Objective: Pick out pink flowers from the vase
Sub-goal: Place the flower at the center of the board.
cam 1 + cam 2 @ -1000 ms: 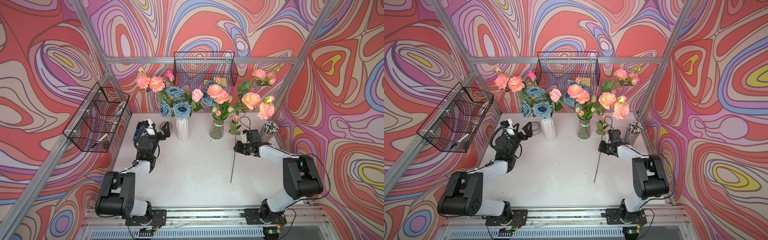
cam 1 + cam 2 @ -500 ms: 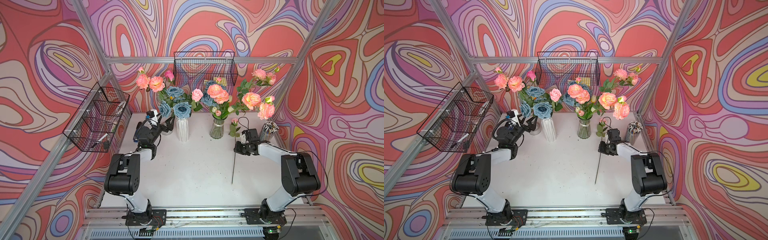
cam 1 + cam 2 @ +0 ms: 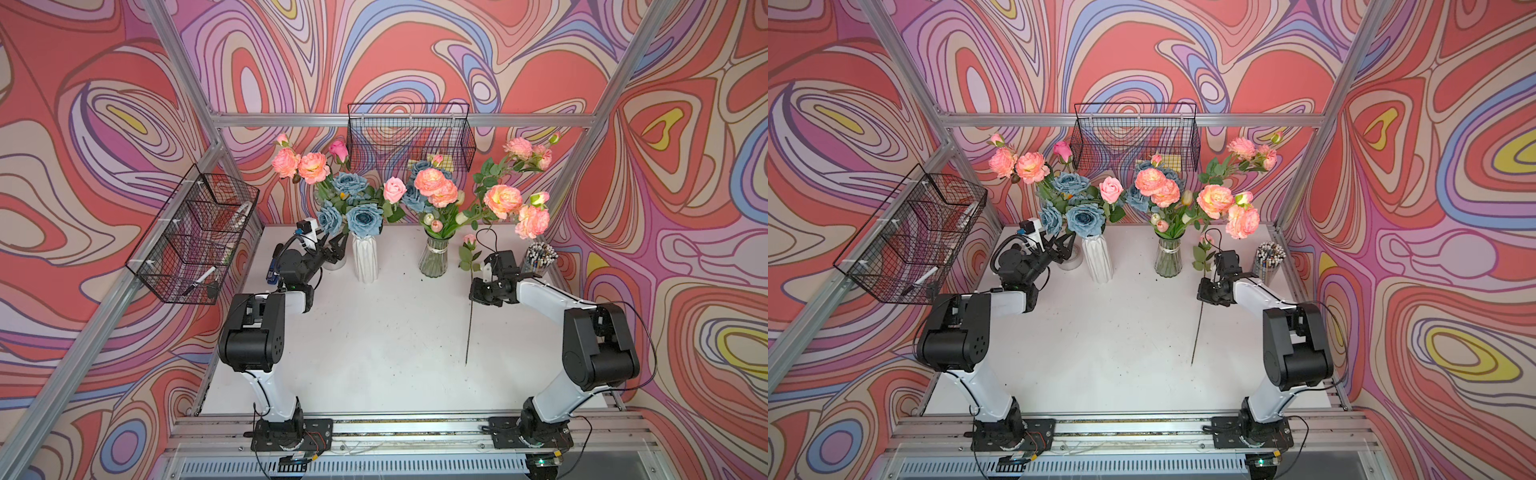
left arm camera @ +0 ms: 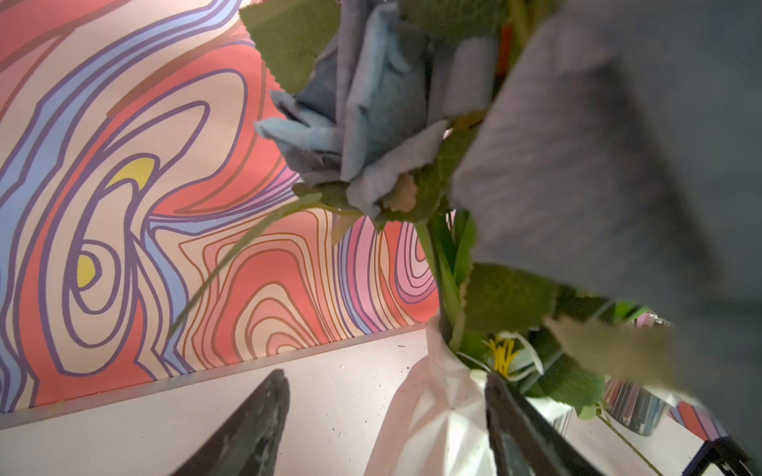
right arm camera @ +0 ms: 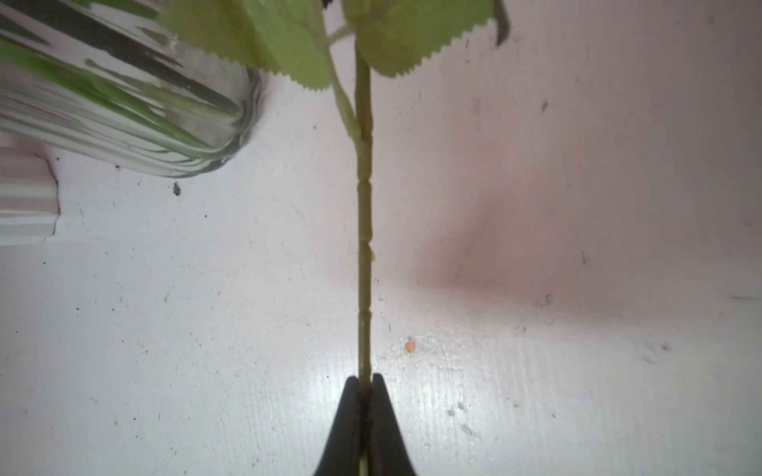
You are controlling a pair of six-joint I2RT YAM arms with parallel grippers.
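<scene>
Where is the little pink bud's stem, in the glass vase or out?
Out. The right hand is shut on the stem, which runs beside the glass vase, not into it.

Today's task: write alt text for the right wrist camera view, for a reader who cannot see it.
The right hand is shut on a thin green flower stem that runs away from the camera to serrated leaves; no bloom shows. Under it lies a speckled white table, with a clear glass vase of green stems nearby.
</scene>
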